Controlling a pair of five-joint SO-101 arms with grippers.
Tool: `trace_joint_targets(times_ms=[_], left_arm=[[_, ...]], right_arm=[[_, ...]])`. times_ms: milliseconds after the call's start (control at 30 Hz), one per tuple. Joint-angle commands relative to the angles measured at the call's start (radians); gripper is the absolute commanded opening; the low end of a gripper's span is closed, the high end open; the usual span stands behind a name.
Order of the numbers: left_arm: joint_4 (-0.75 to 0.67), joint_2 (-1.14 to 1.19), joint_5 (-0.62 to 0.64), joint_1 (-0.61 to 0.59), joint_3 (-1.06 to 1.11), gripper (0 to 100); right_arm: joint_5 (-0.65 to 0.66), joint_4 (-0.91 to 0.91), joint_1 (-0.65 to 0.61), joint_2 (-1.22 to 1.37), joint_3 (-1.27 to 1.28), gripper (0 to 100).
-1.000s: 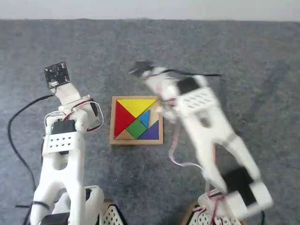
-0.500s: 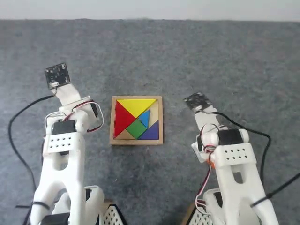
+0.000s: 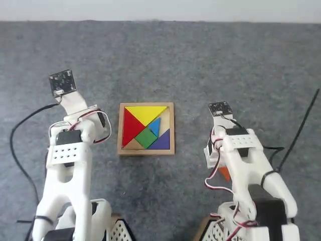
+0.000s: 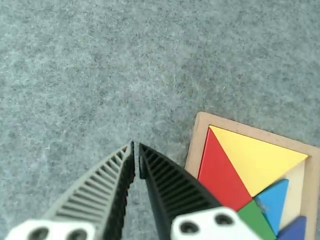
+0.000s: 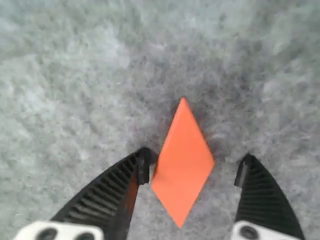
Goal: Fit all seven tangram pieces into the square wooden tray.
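The square wooden tray (image 3: pixel 120 148) lies mid-table and holds a yellow triangle (image 3: pixel 145 113), a red triangle (image 3: pixel 130 127), a small blue triangle (image 3: pixel 154 126), a green square (image 3: pixel 146 137) and a purple triangle (image 3: pixel 162 142). Bare wood shows at its lower left and right side. An orange parallelogram (image 5: pixel 183 162) lies flat on the carpet right of the tray, partly under the right arm (image 3: pixel 224 173). My right gripper (image 5: pixel 195 157) is open, one finger on each side of the piece. My left gripper (image 4: pixel 136 146) is shut and empty, just beside the tray's corner (image 4: pixel 200 120).
Grey carpet (image 3: pixel 160 60) covers the whole table. The left arm (image 3: pixel 67 150) stands left of the tray, the right arm (image 3: pixel 241 155) to its right. Black cables trail near each arm's outer side.
The right arm has swung away from the tray's right edge, back toward its base, and come down over the orange parallelogram. The left arm has stayed put.
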Motion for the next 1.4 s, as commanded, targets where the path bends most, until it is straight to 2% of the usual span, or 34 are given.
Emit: trace_joint_targets(times_ms=[0, 200, 433, 600, 933, 1033, 1200, 1367], left_arm=[[-0.018, -0.041, -0.015, 0.000, -0.012, 2], [-0.018, -0.041, -0.017, 0.000, -0.012, 2], [-0.018, -0.041, -0.017, 0.000, -0.012, 2], [-0.017, -0.041, -0.017, 0.000, -0.012, 2], [-0.017, -0.041, -0.017, 0.000, -0.012, 2], [-0.018, -0.041, -0.017, 0.000, -0.012, 2], [-0.018, -0.040, -0.017, 0.000, -0.012, 2], [-0.020, -0.037, -0.017, -0.002, -0.012, 2]], right_arm=[[-0.008, 0.027, 0.010, 0.013, -0.044, 28.4], [-0.006, 0.022, 0.012, 0.022, -0.044, 28.3], [0.023, 0.019, 0.013, 0.022, -0.048, 11.7], [0.057, 0.038, 0.041, 0.010, -0.068, 11.3], [0.057, 0.242, 0.053, 0.010, -0.311, 11.2], [0.055, 0.285, -0.013, 0.012, -0.390, 11.2], [0.041, 0.286, -0.216, 0.039, -0.548, 11.2], [-0.123, 0.165, -0.389, 0.154, -0.678, 11.5]])
